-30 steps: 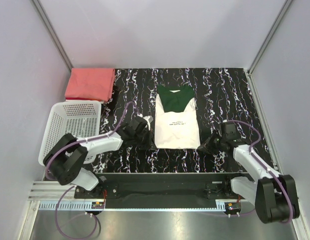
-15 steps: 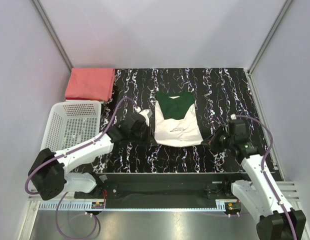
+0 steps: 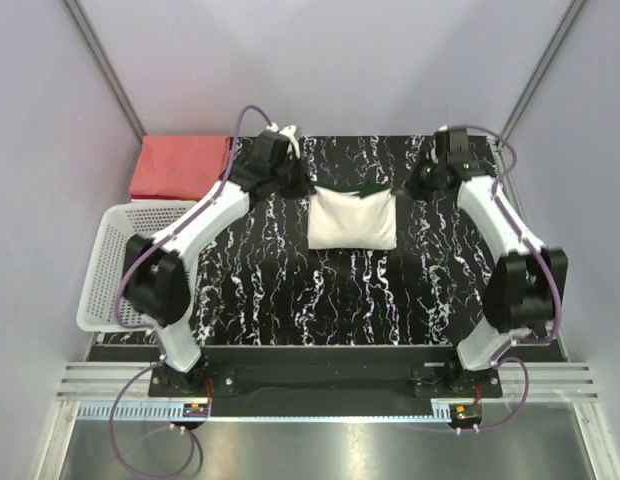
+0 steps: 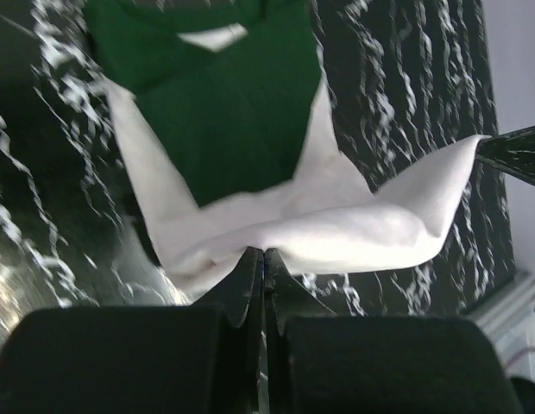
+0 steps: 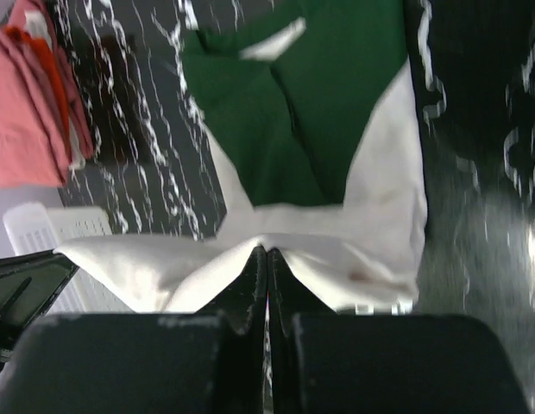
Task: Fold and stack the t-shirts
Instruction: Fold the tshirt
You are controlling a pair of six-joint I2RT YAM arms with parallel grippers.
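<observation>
Cream-white t-shirt (image 3: 352,222): it lies at the far middle of the table (image 3: 320,290). Its white lower half is drawn up over the dark green upper part, and from above only a sliver of green shows at the far edge.
Held edge: both wrist views show the white hem raised off the green cloth and stretched between the two arms.
Left gripper (image 4: 264,259): its jaws are pressed together on the white hem at the shirt's left corner.
Right gripper (image 5: 267,256): its jaws are likewise pinched tight on the white hem at the right corner.
Salmon-red t-shirt (image 3: 180,167): it sits folded at the far left corner of the table, well apart from the white one.
Basket (image 3: 120,262): white mesh, at the left edge, just nearer than the red shirt.
Writing: none can be read, as the cloth facing up is plain white.
Hard to make out: both wrist views are blurred. From above, the dark fingertips merge with the black marbled table. The basket's right side is partly hidden by the left arm.
</observation>
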